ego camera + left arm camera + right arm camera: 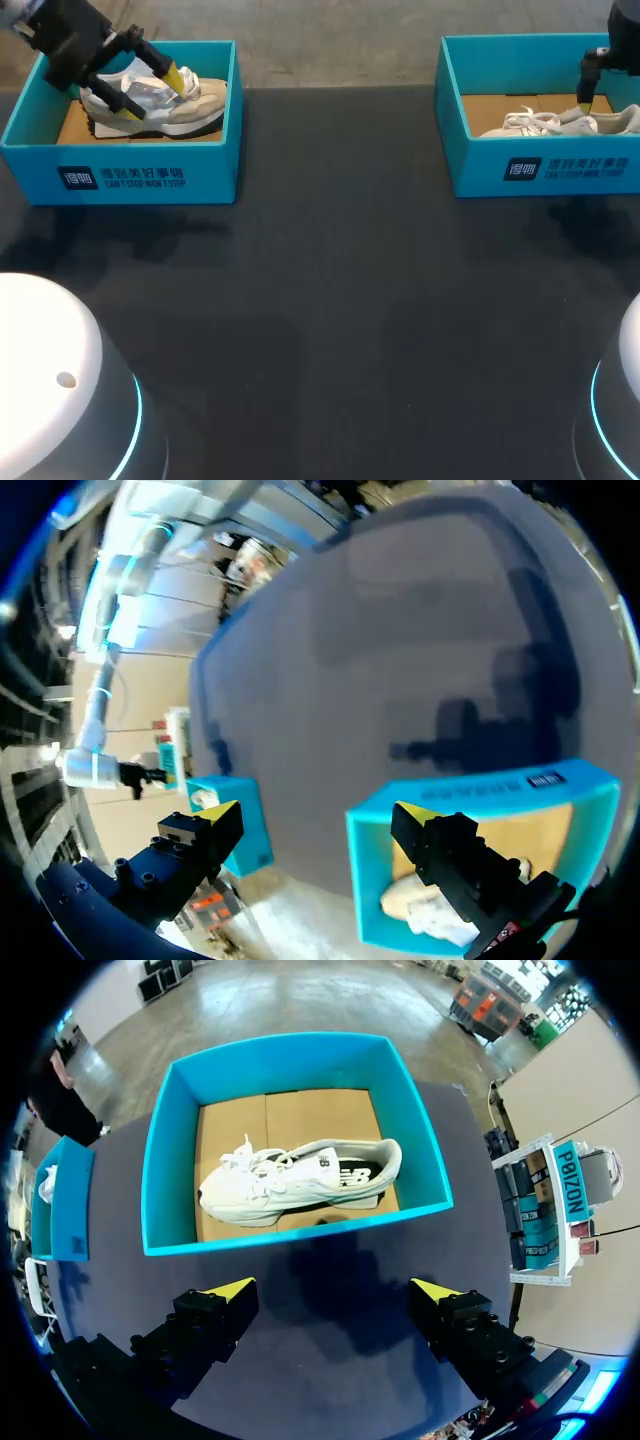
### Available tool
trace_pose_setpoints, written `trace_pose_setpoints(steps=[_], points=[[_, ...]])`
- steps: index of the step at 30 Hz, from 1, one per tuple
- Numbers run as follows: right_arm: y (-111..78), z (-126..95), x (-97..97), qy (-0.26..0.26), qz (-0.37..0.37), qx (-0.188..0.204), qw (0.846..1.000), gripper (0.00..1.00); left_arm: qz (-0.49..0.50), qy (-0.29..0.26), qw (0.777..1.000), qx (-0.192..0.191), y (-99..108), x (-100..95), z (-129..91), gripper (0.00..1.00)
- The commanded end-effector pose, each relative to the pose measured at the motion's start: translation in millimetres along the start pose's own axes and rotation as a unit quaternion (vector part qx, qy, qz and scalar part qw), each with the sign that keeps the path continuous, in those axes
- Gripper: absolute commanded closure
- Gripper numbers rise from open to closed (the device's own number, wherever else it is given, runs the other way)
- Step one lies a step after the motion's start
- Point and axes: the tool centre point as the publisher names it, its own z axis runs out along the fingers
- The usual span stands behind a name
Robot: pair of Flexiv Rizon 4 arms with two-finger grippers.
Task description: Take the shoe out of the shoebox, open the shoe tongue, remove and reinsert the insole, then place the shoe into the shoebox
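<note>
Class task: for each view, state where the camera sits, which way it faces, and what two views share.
Head: above, behind, looking down on the table; left arm and right arm show.
Left wrist: on left arm, past left gripper, at left box.
Right wrist: on right arm, past right gripper, into right box.
Shared: both wrist views show both boxes.

left shoebox [150, 178] teal | left shoe [190, 105] beige-silver | right shoebox [580, 170] teal | right shoe [540, 123] white | table [350, 300] black
</note>
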Motion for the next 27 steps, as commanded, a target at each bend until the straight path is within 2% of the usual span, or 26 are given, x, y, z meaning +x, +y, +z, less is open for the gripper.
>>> trace_pose_setpoints(steps=[1,5,11,16,27], points=[[-0.5,0,0.2,0.000,0.001,-0.001,1.000,0.00,0.002,0.058,0.998,-0.026,11,13.5,-12,0.00],[-0.5,0,0.2,0.000,0.001,-0.001,1.000,0.00,-0.002,0.106,0.993,-0.055,30,40.5,-20,0.00],[-0.5,0,0.2,0.000,0.001,-0.001,1.000,0.00,-0.022,0.145,0.987,-0.063,52,74.8,-30,0.00],[-0.5,0,0.2,0.000,0.001,-0.001,1.000,0.00,-0.042,0.157,0.985,-0.065,71,97.7,-38,0.00],[-0.5,0,0.2,0.000,0.001,-0.001,1.000,0.00,-0.045,0.215,0.973,-0.075,120,163.6,-50,0.00]])
